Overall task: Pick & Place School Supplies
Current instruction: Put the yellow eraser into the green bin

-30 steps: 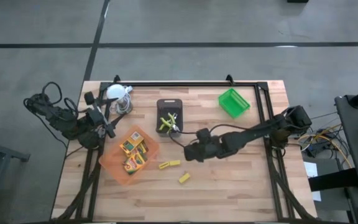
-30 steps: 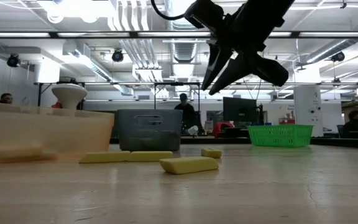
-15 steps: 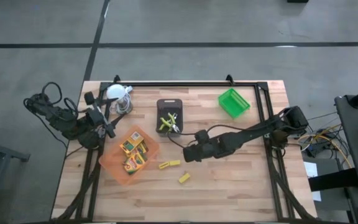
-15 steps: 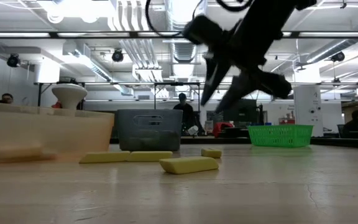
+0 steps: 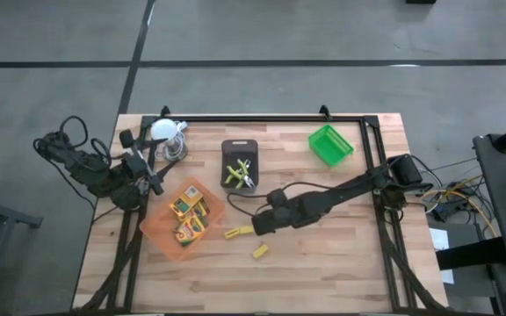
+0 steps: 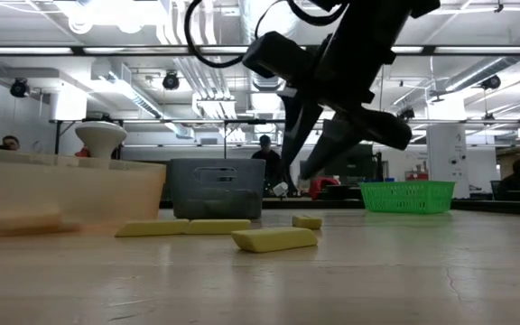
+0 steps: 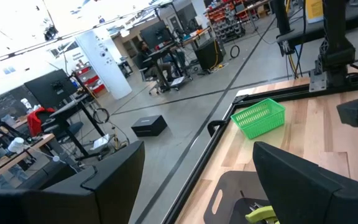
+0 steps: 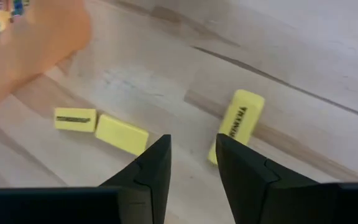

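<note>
**Right pincer over the loose yellow blocks**

We see the wooden surface [image 5: 323, 272] first, with a black frame around its edge. The right arm reaches in from the right edge across the middle, and the right pincer [image 5: 259, 226] hangs above the surface beside the yellow blocks; in its wrist view the fingers [image 8: 151, 168] stand slightly apart with nothing between them. The left arm waits at the left edge, and the left pincer [image 5: 154, 182] is spread wide and empty, just beside the orange tray.

The orange tray [image 5: 158, 230] sits left of centre and holds the crayon boxes [image 5: 187, 215], yellow-green with dark print. The green basket [image 5: 330, 145] lies toward the far right, well apart from the rest. The black tray [image 5: 240, 151] lies near the far middle and holds the lime-handled pliers [image 5: 236, 172]. A white-topped object [image 5: 163, 132] stands near the far left corner.

Smallest: two yellow blocks [image 5: 239, 232] lie end to end on the bare surface just right of the orange tray, near the right pincer. A third yellow block [image 5: 260, 251] lies alone, closer to the near edge, apart from the pair.
</note>
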